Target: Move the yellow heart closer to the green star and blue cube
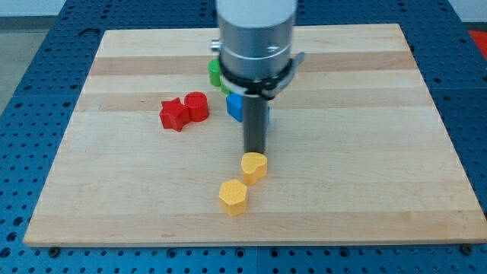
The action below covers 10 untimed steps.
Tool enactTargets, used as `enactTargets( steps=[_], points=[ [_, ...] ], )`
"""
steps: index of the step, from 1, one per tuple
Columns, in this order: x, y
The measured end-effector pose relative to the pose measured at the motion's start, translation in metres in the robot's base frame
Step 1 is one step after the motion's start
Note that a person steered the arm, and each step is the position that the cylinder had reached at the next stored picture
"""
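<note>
The yellow heart point(255, 166) lay flat on the counter point(365, 152), a little below the middle of the view, its lobes turned toward the view's lower right. The blue cube point(235, 106) sat toward the view's top from it, apart from the heart, with its right side hidden behind the rod. The green star point(215, 73) lay just beyond the cube, toward the view's top and slightly left, mostly covered by the arm, so its shape could barely be made out.
</note>
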<state>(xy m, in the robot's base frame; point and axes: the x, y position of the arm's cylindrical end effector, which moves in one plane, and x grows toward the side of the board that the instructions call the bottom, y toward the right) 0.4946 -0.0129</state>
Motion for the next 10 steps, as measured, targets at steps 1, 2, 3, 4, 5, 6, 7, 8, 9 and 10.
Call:
enactTargets(
  steps=[1, 2, 3, 4, 5, 6, 7, 8, 9, 10],
  points=[
    [0.019, -0.038],
    [0.04, -0.071],
    [0.064, -0.074],
    [0.067, -0.041],
    [0.041, 0.0],
    [0.013, 0.024],
    [-0.003, 0.043],
    [-0.009, 0.066],
    [-0.015, 0.091],
    [-0.012, 0.095]
  ],
)
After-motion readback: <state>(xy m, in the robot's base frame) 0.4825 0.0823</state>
